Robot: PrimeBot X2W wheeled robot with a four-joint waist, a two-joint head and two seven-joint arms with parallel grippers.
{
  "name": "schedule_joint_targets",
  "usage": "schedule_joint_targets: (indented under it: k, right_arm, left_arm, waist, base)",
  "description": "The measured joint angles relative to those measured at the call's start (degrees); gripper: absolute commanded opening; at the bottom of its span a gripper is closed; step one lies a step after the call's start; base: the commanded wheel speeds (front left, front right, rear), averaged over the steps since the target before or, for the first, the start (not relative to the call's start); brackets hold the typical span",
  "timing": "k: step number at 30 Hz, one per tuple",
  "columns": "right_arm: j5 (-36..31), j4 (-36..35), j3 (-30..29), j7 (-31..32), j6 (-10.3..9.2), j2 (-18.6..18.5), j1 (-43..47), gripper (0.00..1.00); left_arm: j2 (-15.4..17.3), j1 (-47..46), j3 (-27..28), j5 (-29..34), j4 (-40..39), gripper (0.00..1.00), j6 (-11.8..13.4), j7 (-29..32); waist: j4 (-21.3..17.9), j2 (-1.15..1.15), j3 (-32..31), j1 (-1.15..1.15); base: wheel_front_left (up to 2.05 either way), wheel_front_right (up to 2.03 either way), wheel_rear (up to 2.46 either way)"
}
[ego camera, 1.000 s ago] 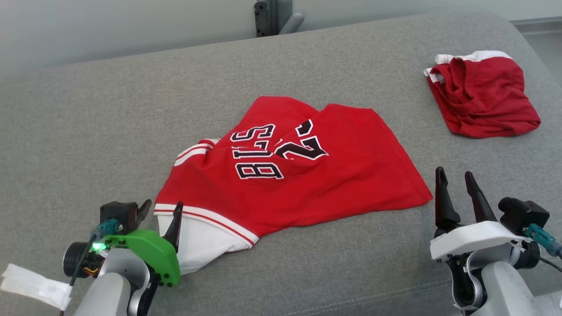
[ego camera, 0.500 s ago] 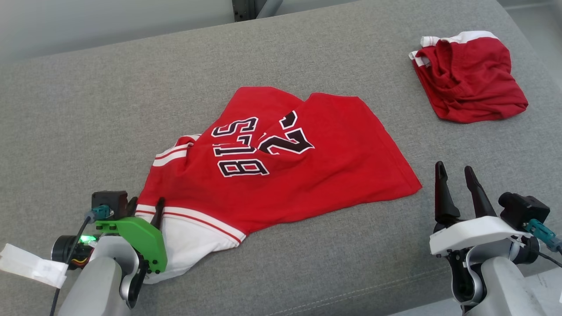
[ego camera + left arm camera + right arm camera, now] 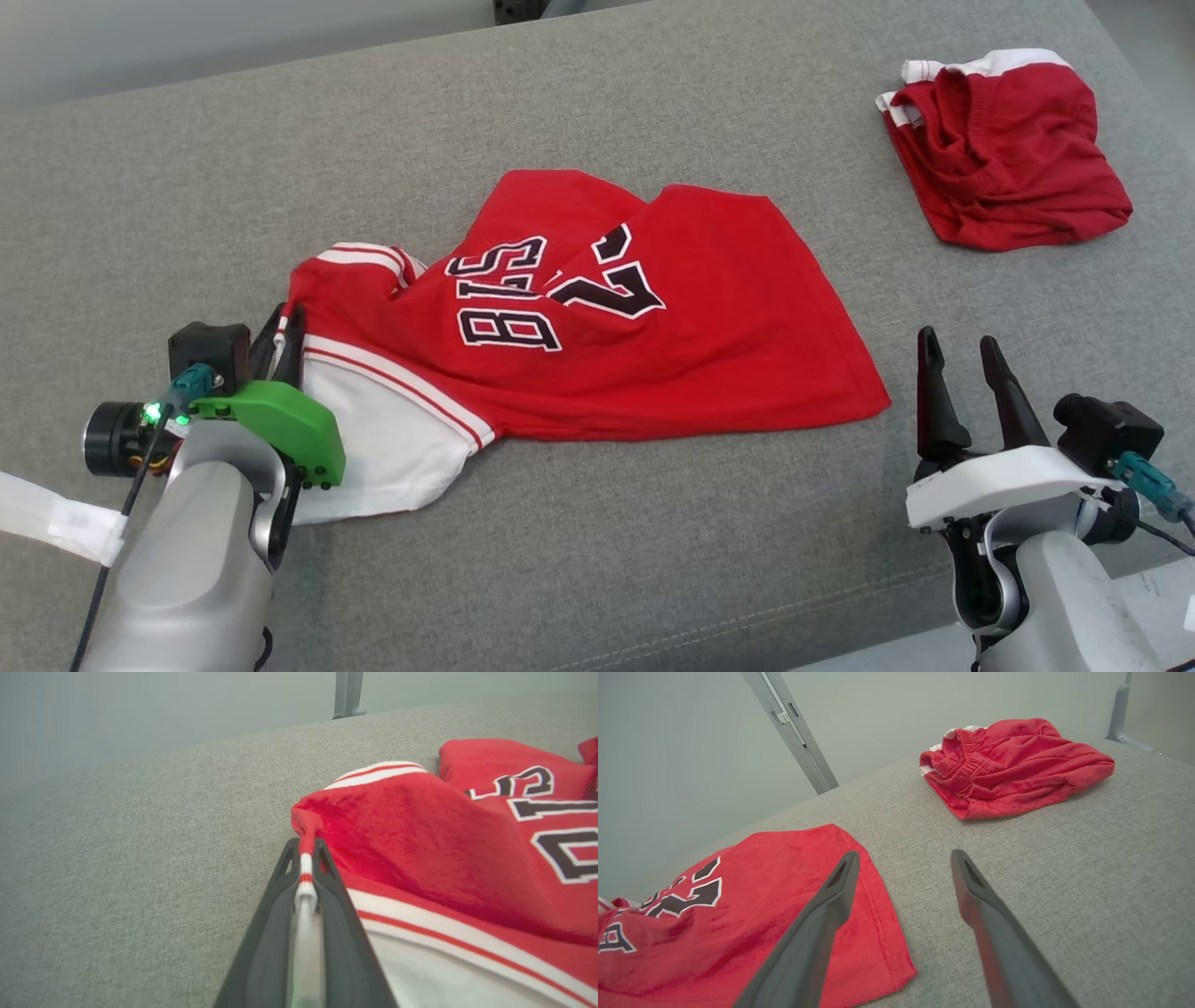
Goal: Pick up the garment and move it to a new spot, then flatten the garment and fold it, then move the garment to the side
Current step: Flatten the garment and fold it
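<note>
The red jersey (image 3: 653, 355) is seen lying rumpled near the middle of the grey cushion (image 3: 187, 187), with its black lettering uppermost and its white-and-red striped trim turned toward the left gripper (image 3: 283, 327). That gripper's fingers are pressed together on a pinch of the trim at the jersey's left edge, as is plainly shown in the left wrist view. The right gripper (image 3: 956, 343) is held just beside the jersey's right corner with its fingers parted and nothing between them, and a second red garment (image 3: 1008, 159) is bunched well apart at the far right.
</note>
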Motion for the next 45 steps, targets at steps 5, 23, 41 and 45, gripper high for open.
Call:
schedule_joint_targets:
  k: [5,23,41,45]
  right_arm:
    - [0.4,0.3,0.9,0.0,0.00,0.0,-0.6,1.00]
    - [-2.3,-3.0,-1.4,-0.1,0.01,0.0,0.5,1.00]
    - [-9.1,-12.9,-2.7,-0.1,0.00,0.0,6.2,1.00]
    - [-10.1,-14.2,-0.8,-0.1,0.01,0.0,8.1,1.00]
  left_arm:
    - [-0.4,-2.9,-0.2,0.2,3.5,0.07,0.2,-1.8]
    - [-2.3,7.3,7.3,2.0,-13.3,1.00,0.3,-3.7]
    - [-7.8,27.1,14.5,3.7,-30.2,1.00,0.8,-3.7]
    - [-8.8,30.8,14.9,3.5,-32.3,1.00,1.3,-3.7]
  waist:
    - [-0.9,0.00,0.6,0.00]
    - [0.3,0.00,-2.4,0.00]
    - [3.2,0.00,-8.3,0.00]
    - [3.6,0.00,-10.1,0.00]
  base:
    - [0.00,0.00,0.00]
    - [0.00,0.00,0.00]
    - [0.00,0.00,0.00]
    - [0.00,0.00,0.00]
